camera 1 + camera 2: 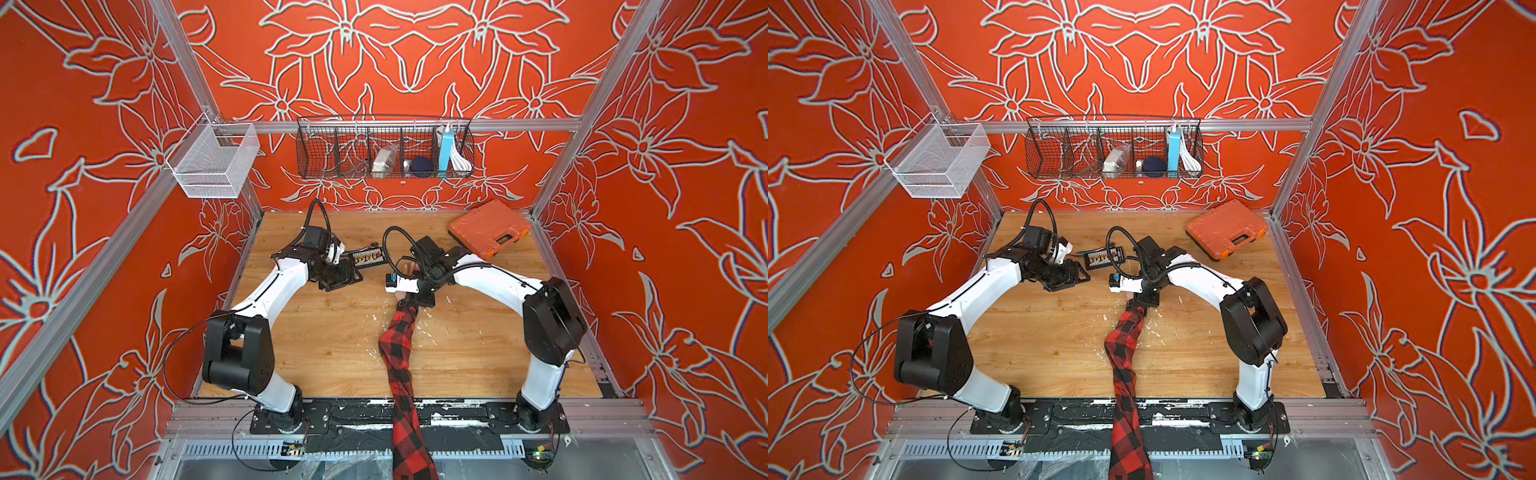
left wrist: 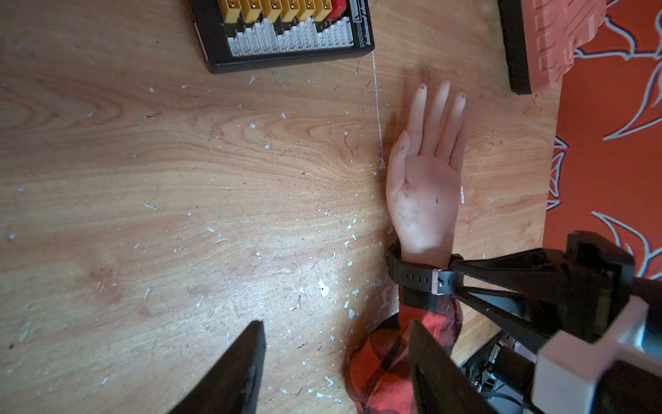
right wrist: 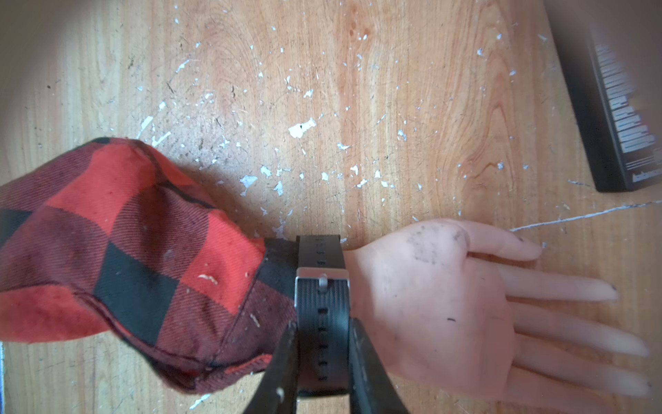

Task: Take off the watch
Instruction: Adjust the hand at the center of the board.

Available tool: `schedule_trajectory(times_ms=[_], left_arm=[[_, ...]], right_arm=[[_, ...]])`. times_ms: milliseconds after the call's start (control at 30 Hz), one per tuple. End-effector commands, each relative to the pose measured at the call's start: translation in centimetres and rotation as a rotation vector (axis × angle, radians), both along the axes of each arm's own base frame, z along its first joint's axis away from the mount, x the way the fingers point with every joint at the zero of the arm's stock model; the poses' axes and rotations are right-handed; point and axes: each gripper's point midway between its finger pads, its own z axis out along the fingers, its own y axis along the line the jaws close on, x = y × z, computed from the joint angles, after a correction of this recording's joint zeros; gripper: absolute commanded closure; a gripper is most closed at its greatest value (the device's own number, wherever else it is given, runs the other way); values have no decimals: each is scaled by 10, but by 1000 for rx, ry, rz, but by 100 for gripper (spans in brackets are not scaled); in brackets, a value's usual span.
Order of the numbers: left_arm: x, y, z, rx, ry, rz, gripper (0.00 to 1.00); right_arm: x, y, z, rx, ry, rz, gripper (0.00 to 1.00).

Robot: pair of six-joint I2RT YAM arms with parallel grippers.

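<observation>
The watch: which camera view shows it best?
The right wrist view: the watch sits central and sharp, buckle and strap holes clear, with the right gripper opening around its strap. The left wrist view shows it smaller. In both top views the right arm mostly hides it.

Left pincer [image 2: 336,324] spread; right pincer [image 3: 322,322] opening.

The watch [image 3: 322,315] is black with a silver buckle. The sleeve [image 3: 143,258] is red-and-black check, and the mannequin hand [image 3: 447,304] is pale peach with dark smudges. The tabletop [image 2: 179,179] is light wood grain, flecked white. The walls [image 1: 415,62] are orange-red with grey-white flower outlines. The tool case [image 1: 489,228] is orange, and the board [image 2: 286,36] is black with yellow connectors.
</observation>
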Motion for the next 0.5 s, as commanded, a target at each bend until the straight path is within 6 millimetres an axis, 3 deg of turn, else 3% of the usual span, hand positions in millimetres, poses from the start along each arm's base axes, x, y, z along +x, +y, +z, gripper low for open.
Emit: schedule_trajectory(times_ms=[0, 100, 300, 467], left_arm=[[-5, -5, -5, -1, 20, -26, 36], [-6, -6, -6, 0, 20, -33, 36], [-9, -15, -7, 11, 14, -68, 36], [-13, -25, -3, 18, -13, -111, 36]], right_arm=[[-2, 13, 11, 42, 25, 6, 76], [3, 18, 18, 73, 21, -37, 74], [9, 27, 39, 155, 7, -104, 60], [26, 19, 58, 210, -15, -270, 57]])
